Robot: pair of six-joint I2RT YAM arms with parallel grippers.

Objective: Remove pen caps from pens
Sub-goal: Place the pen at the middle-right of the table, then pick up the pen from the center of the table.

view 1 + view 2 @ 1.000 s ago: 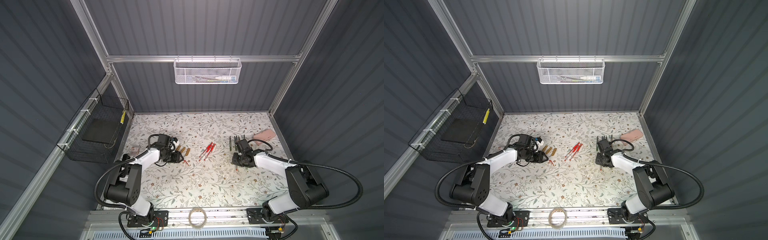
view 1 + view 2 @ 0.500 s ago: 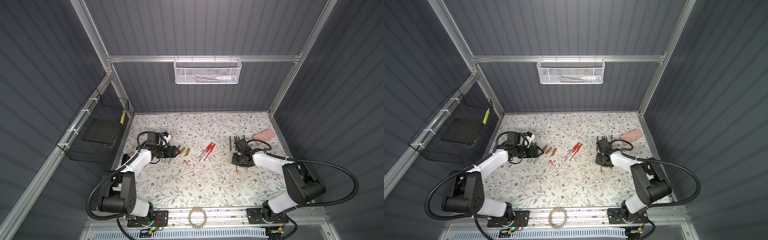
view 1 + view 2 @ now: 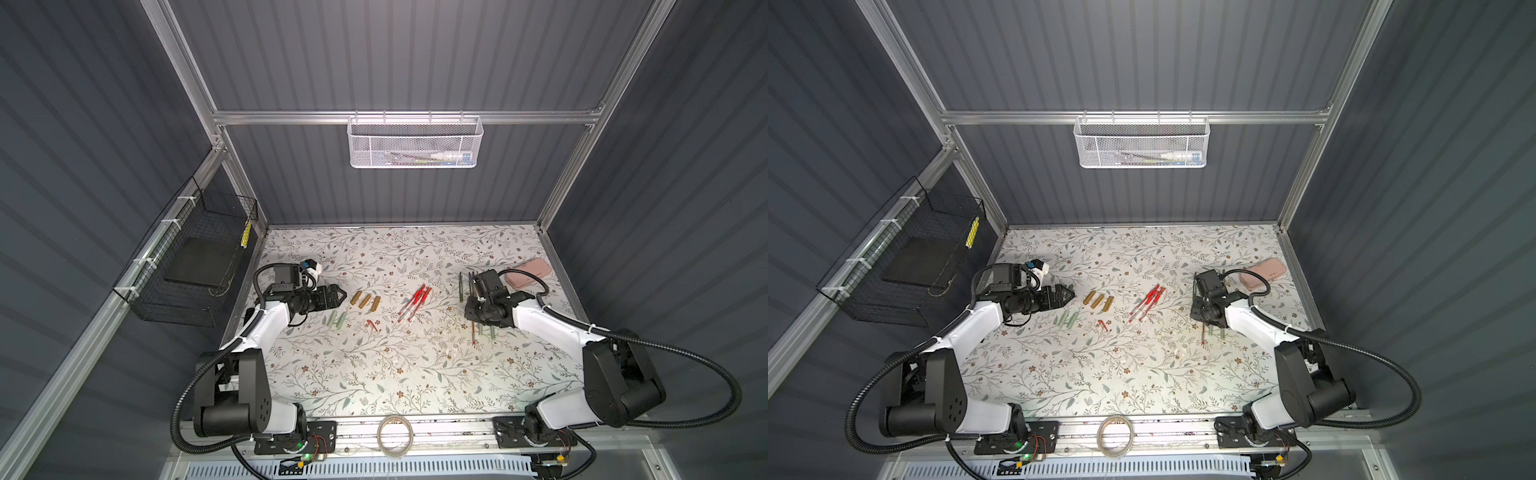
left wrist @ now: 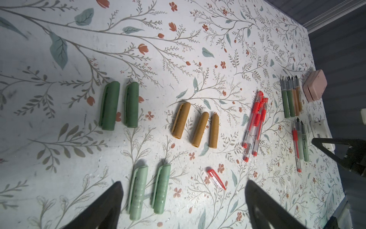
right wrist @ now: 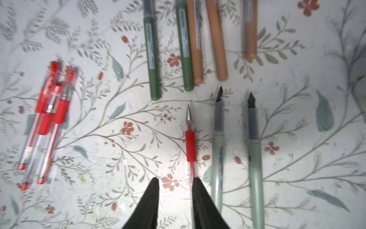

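A: The left gripper has moved back left, jaws wide apart.
B: The pen caps lie loose just right of it. The right gripper has jaws slightly apart; one hides the red pen end.

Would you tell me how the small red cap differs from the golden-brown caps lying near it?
The red cap is slimmer, partly clear and lies alone; the golden-brown caps are thicker, opaque and lie three abreast. All lie loose, detached, on the table.

Left gripper: jaws wide apart, empty. Right gripper: jaws narrowly parted, empty, angled downward.
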